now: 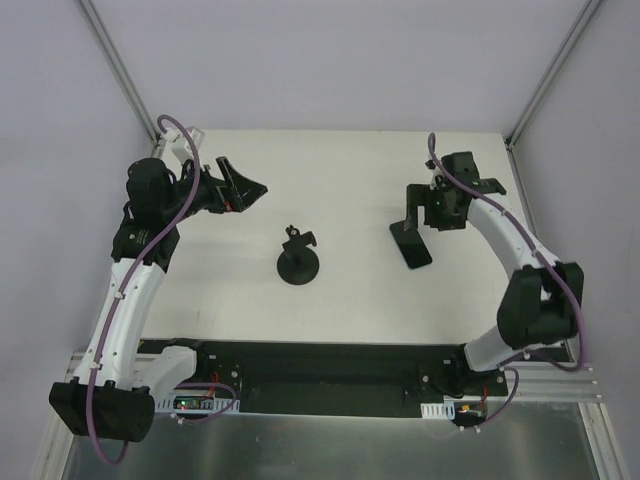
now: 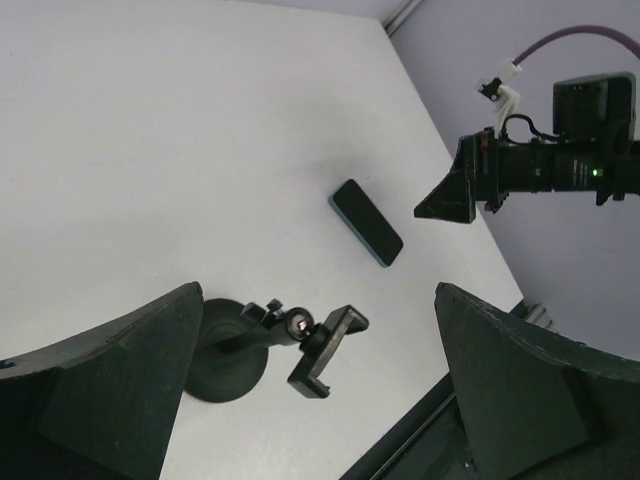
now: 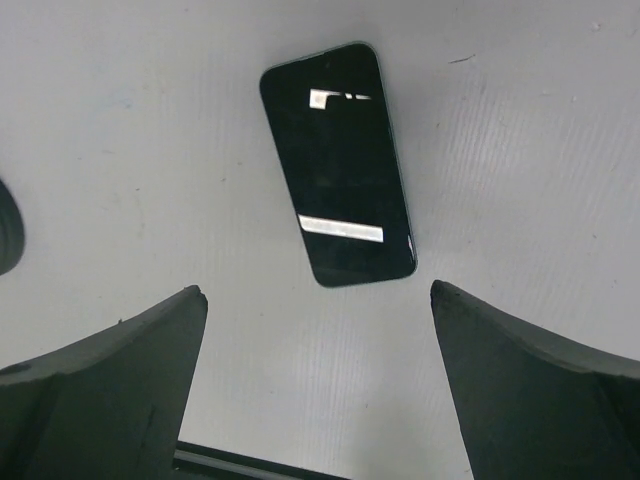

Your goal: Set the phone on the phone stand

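Hovering above the phone (image 3: 338,165), my right gripper (image 3: 315,293) has its fingers spread wide, holding nothing. The phone lies flat, screen up, on the white table (image 1: 350,165), apart from the upright phone stand (image 1: 298,262) at mid-table. My left gripper (image 1: 240,190) is likewise spread and empty, off to the stand's left.

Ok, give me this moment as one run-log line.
phone: flat on table, screen up | phone stand: empty | right gripper: open, aimed at phone, not touching | left gripper: open, empty | stage: pre-grasp
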Tool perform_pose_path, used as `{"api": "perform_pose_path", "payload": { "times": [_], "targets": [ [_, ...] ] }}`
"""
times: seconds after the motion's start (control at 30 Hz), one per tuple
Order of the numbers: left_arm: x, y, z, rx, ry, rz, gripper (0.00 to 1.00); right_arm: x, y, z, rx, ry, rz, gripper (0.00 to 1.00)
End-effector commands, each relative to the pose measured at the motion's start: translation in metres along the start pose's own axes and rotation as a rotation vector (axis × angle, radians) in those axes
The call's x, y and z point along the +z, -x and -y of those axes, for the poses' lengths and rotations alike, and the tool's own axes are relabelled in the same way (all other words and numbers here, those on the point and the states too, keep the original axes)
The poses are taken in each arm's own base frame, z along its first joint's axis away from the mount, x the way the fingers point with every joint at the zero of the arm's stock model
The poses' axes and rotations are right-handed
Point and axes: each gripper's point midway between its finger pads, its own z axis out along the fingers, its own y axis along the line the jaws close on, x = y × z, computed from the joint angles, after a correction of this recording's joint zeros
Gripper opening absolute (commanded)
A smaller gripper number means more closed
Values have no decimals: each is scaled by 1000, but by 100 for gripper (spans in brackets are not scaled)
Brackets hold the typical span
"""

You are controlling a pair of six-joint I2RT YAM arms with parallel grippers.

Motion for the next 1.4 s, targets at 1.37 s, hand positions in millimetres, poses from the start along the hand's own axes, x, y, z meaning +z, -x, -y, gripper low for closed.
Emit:
{"api": "perform_pose_path", "payload": {
  "times": [1.37],
  "targets": [
    [0,-28,-10,-5,-50,-36,99,108,-64,20,-133,-178,-514,89]
  ]
}}
